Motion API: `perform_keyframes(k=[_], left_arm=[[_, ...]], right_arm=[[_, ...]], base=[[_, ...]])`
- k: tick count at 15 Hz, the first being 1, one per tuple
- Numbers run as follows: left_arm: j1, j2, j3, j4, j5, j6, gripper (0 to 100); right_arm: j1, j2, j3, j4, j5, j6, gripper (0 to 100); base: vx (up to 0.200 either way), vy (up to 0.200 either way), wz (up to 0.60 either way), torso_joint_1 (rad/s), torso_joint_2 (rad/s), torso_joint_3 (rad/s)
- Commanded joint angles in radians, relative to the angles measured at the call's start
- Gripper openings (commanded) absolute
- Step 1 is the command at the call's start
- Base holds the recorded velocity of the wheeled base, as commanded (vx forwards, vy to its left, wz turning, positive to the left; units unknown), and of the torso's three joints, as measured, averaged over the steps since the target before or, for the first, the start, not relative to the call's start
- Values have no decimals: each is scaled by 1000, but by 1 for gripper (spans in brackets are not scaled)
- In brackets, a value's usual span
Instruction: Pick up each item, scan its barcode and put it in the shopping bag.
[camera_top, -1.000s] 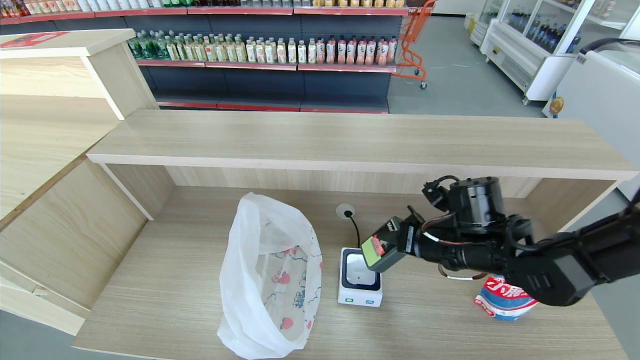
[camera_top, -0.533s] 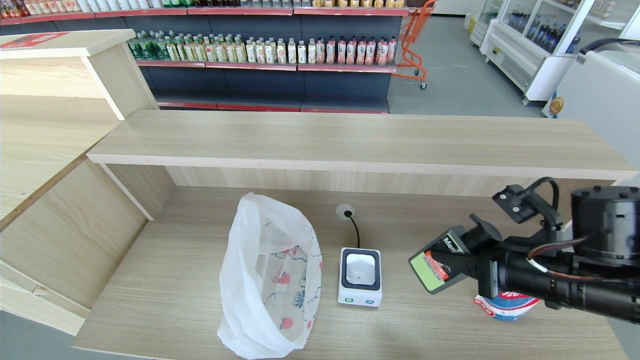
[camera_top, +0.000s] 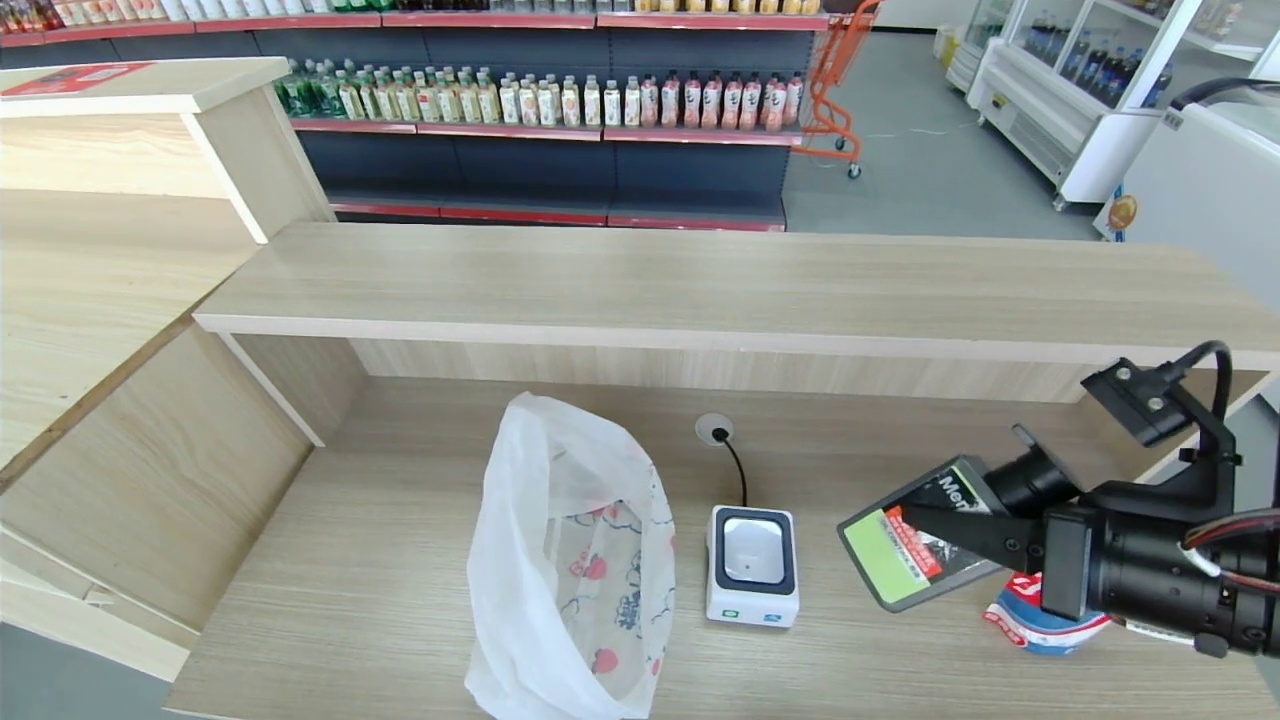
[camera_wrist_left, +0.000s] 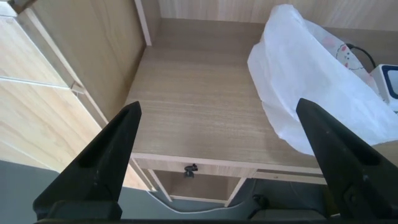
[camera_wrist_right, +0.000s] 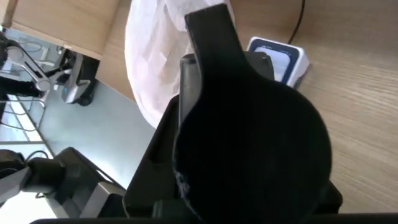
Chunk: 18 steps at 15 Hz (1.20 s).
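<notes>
My right gripper (camera_top: 985, 510) is shut on a dark box with a green and red label (camera_top: 912, 548). It holds the box tilted above the counter, to the right of the white barcode scanner (camera_top: 752, 565). The white plastic shopping bag (camera_top: 580, 570) stands open left of the scanner. In the right wrist view a black finger (camera_wrist_right: 214, 46) covers most of the box (camera_wrist_right: 188, 81), with the scanner (camera_wrist_right: 281, 57) and bag (camera_wrist_right: 152, 56) beyond. My left gripper (camera_wrist_left: 224, 162) hangs open with nothing in it off the counter's front edge, near the bag (camera_wrist_left: 317, 74).
A blue, red and white packet (camera_top: 1035, 625) lies on the counter (camera_top: 330, 600) under my right arm. A raised ledge (camera_top: 700, 290) runs along the back and a wooden side panel (camera_top: 150, 470) closes the left. The scanner's cable (camera_top: 735, 465) leads to a hole.
My right arm drew the box away from above the scanner, over to the right. The head camera then shifted a little, sliding the whole scene rightward.
</notes>
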Motion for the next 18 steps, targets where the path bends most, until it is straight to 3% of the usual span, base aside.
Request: perform_keyframes(k=[1, 9, 13, 15, 18], left_arm=[[2, 0, 0, 0, 0, 2, 100], [0, 2, 0, 0, 0, 2, 100], [2, 2, 0, 0, 0, 2, 100], [2, 2, 0, 0, -1, 2, 100], [2, 2, 0, 0, -1, 2, 100]], right_arm=[[-1, 8, -32, 27, 0, 20, 0], [3, 364, -158, 30, -6, 37, 0], [98, 498, -230, 7, -9, 115, 0], [118, 593, -265, -90, -14, 111, 0], [140, 688, -383, -101, -15, 108, 0]], base=[[0, 200, 0, -2, -2, 2], [0, 25, 0, -1, 0, 0], [0, 0, 0, 0, 0, 0], [0, 0, 0, 0, 0, 0], [0, 0, 0, 0, 0, 0]])
